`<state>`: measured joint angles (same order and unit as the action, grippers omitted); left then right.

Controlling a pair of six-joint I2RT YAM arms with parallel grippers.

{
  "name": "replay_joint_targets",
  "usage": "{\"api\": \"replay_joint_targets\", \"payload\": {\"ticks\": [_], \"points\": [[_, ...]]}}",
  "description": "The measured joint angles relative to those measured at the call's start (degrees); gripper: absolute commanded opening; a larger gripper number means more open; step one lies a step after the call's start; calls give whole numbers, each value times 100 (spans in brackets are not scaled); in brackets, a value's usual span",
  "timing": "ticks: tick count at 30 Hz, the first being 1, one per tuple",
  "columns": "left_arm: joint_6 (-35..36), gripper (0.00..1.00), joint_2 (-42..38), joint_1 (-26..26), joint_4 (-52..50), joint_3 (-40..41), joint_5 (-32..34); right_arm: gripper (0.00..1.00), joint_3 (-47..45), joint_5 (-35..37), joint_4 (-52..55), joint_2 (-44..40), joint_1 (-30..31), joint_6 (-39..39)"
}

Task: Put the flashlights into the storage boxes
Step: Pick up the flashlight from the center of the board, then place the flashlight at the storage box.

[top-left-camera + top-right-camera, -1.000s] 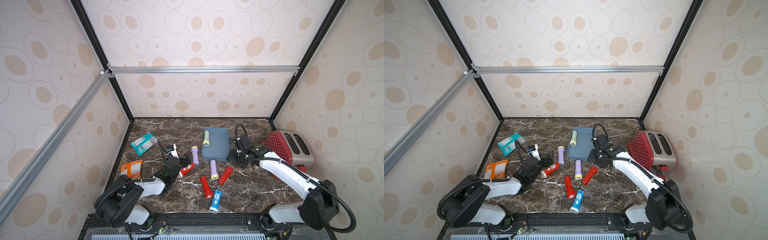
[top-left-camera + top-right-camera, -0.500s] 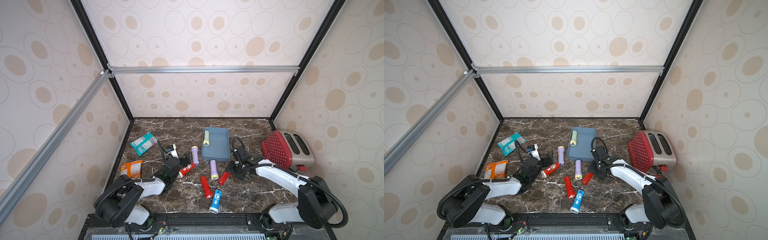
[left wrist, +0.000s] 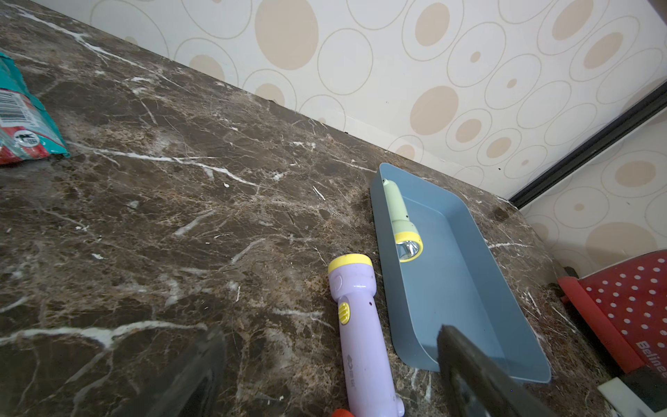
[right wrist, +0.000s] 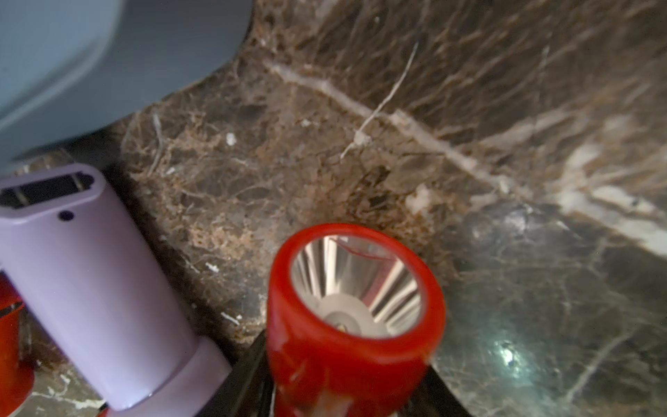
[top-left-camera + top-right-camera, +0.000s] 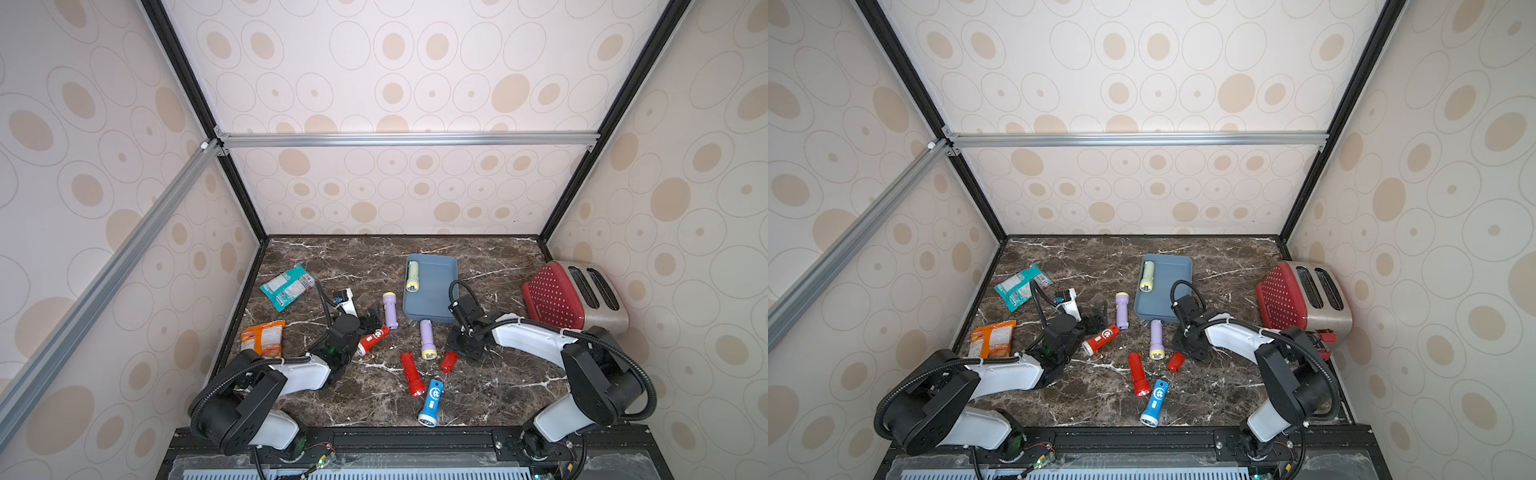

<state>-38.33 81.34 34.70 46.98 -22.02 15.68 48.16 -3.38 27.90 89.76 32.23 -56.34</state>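
1. Red flashlight (image 5: 448, 361) lies on the table (image 5: 498, 386), near the tray's (image 5: 440, 270) near corner. The right arm (image 5: 528, 336) is the closer one.
2. Right jaws sit either side of its body. Its lens end faces the wrist camera and its long axis runs along their reach. Pinched yet? Cannot tell.
3. Left jaws are wide apart and empty, with a lilac flashlight (image 3: 357, 325) just ahead.
4. Tray holds one pale green flashlight (image 5: 412, 276); six lie outside.
5. Judgement: the tray lies beyond the right jaws, so lift and carry forward.

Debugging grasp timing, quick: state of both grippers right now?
Left gripper: open, holding nothing.
Right gripper: jaws either side of a red flashlight; cannot tell if it is pinched yet.
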Motion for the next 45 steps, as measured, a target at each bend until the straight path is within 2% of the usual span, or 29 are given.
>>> {"api": "replay_joint_targets", "payload": {"ticks": [15, 21, 29, 36, 45], "points": [[-11, 92, 203, -11, -181, -96, -13, 23, 70, 461, 127, 48, 186, -87], [-44, 92, 203, -15, -208, -120, -13, 22, 157, 890, 516, -282, 190, 90], [-111, 92, 203, -20, -216, -151, -44, 23, 885, 1768, 977, -595, 190, 520], [-149, 92, 203, -20, -251, -181, -109, 23, 2542, 2076, 1327, 286, 190, 826], [-225, 92, 343, -20, -282, -208, -151, 23, 3628, 1971, 1414, 1440, 188, 1003]]}}
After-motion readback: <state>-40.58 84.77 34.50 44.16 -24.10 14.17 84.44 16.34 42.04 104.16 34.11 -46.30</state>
